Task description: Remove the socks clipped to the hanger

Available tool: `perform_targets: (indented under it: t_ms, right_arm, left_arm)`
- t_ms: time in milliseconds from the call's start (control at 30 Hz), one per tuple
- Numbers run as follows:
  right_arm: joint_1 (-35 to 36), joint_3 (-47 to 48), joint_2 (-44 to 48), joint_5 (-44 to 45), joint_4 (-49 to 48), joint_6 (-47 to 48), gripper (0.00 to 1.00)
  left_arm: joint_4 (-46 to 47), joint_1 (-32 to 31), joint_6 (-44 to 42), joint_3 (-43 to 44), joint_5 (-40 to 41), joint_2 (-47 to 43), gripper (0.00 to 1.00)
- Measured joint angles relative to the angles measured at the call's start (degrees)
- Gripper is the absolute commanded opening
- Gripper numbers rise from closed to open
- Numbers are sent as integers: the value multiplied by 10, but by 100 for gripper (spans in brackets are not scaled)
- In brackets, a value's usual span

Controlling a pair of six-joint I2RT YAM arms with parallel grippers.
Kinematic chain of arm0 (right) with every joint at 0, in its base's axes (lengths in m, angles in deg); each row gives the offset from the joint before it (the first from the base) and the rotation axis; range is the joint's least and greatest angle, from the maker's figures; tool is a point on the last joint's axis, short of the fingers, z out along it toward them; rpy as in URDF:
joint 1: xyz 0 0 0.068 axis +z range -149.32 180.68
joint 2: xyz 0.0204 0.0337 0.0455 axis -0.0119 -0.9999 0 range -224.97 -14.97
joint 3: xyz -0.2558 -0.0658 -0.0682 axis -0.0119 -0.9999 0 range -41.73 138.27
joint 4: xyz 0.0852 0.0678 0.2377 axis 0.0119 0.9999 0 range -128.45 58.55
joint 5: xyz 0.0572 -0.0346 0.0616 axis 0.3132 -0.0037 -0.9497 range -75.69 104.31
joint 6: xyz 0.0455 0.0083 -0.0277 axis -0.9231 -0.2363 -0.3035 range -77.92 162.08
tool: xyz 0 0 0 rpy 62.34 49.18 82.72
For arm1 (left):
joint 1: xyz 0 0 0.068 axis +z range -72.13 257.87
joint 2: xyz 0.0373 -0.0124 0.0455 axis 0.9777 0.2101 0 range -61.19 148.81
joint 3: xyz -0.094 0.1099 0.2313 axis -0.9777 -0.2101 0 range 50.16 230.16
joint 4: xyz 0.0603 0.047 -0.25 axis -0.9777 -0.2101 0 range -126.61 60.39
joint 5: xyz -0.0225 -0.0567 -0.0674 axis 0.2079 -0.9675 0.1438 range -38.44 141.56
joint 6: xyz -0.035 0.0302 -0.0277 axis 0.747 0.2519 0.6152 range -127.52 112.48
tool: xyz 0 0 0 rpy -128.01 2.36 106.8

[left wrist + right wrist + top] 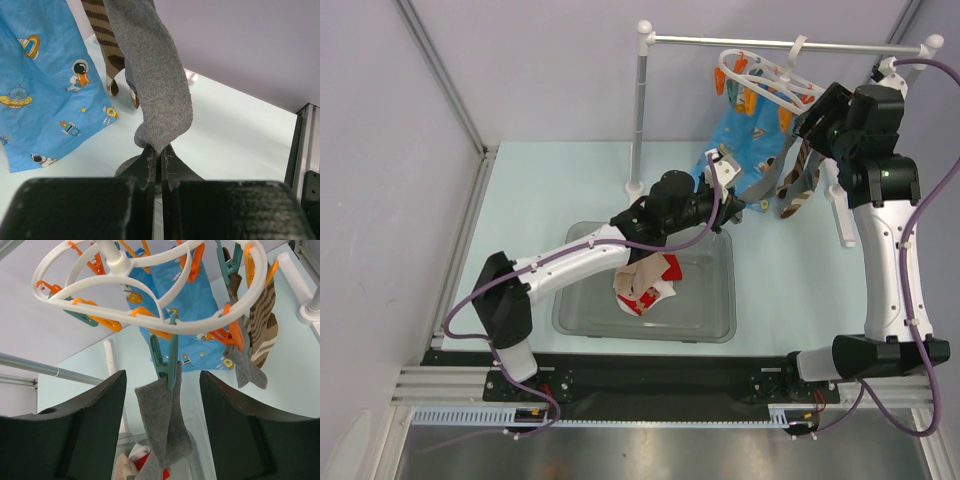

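Tray (715, 305) sits on the desk (520, 200) at left-centre, w/ a couple of socks already in it (645, 285), white and red among them.

Left arm (570, 262) reaches over the tray twd the hanger. The left jaws are pinched tight on the bottom tip of the grey sock (155, 85); wrist view shows the fabric bunched right at the tips, no gap. The blue cartoon cloth (40, 85) hangs just left of it and the striped socks (107, 40) hang behind; the jaws touch neither.

Key relation: the grey sock's long axis runs aslant, top end bitten by a teal peg (167, 357) on the hanger (200, 327), bottom end in the left jaws. So the peg is up and to the right of the left jaws, and I'd judge a pull down and back twd the tray, along the sock's length, is what frees it. The hanger hooks on the rail stand (640, 110), so it may swing w/ the tug.

Right arm (885, 230) is up at hanger level. The right jaws are wide apart, one each side of the grey sock just below the peg, holding nothing. Right is nearer the peg, left has the sock's end. A striped sock (262, 315) and another grey one are clipped farther right.
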Motion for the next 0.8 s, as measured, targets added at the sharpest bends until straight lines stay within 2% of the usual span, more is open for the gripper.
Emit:
perform_targets:
  t_ms: [200,433,800]
  right_arm:
    - [4,55,-49,17,17,5,60]
    - [28,106,-97,57,55,19,59]
    - [55,120,-115,104,64,40,56]
  left_arm:
    - [-1,-4,-5,0,8,0,0]
    - [-1,-6,-9,0,11,0,0]
    - [-1,-9,-9,0,12,0,0]
